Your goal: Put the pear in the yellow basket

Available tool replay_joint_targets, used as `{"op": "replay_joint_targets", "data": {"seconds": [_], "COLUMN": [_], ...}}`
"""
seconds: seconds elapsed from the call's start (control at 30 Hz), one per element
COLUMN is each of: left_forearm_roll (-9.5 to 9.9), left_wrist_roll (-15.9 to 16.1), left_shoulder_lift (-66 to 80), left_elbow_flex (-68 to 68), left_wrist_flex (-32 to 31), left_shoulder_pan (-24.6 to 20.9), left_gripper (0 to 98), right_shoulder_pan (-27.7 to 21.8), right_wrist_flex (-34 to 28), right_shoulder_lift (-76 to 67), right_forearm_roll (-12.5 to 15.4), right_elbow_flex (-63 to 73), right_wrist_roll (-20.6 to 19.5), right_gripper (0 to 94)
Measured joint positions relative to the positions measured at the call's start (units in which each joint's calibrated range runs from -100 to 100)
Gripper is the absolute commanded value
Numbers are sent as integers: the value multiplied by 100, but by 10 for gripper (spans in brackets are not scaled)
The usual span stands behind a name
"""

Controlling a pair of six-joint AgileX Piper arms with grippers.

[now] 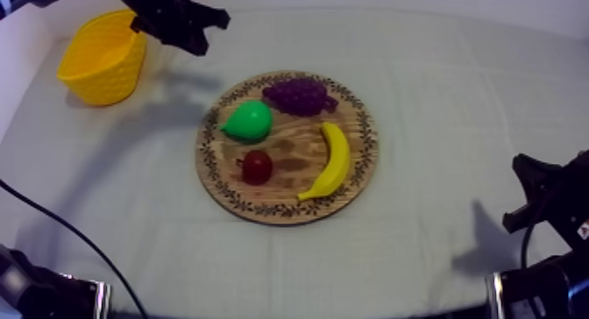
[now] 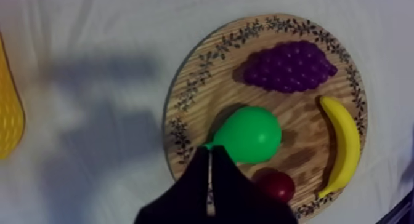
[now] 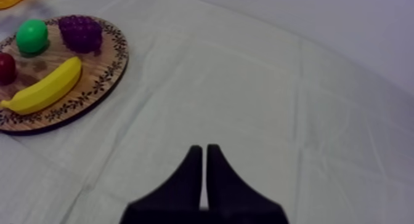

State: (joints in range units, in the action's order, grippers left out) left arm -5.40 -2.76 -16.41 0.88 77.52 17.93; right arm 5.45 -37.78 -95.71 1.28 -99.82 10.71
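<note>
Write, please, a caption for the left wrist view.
Shut left gripper facing the pear on the board, beside grapes, banana, small red fruit.

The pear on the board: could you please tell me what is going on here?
The left gripper, shut on nothing, hangs between the yellow basket and the wooden board, aimed at the pear. The pear lies on the board beside grapes, a banana and a small red fruit. The right gripper rests shut at its side.

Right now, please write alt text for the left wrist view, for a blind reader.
My left tool, shut, points at the green pear on the round wooden board, which also holds grapes, a banana and a small red fruit.
</note>
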Motion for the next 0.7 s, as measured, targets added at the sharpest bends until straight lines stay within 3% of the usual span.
{"op": "replay_joint_targets", "data": {"seconds": [0.33, 0.6, 0.7], "left_forearm_roll": [181, -28, -144], "left_wrist_roll": [1205, 2313, 2665], "left_shoulder_lift": [26, 78, 31], "left_elbow_flex": [-64, 367, 602], "left_wrist_flex": [770, 1314, 1575], "left_shoulder_pan": [270, 466, 494], "left_gripper": [0, 4, 52], "right_shoulder_pan": [0, 0, 0], "right_wrist_flex": [0, 0, 0], "right_shoulder_lift": [0, 0, 0], "right_forearm_roll": [0, 0, 0], "right_elbow_flex": [0, 0, 0], "right_wrist_roll": [0, -7, -3], "right_gripper": [4, 4, 4]}}
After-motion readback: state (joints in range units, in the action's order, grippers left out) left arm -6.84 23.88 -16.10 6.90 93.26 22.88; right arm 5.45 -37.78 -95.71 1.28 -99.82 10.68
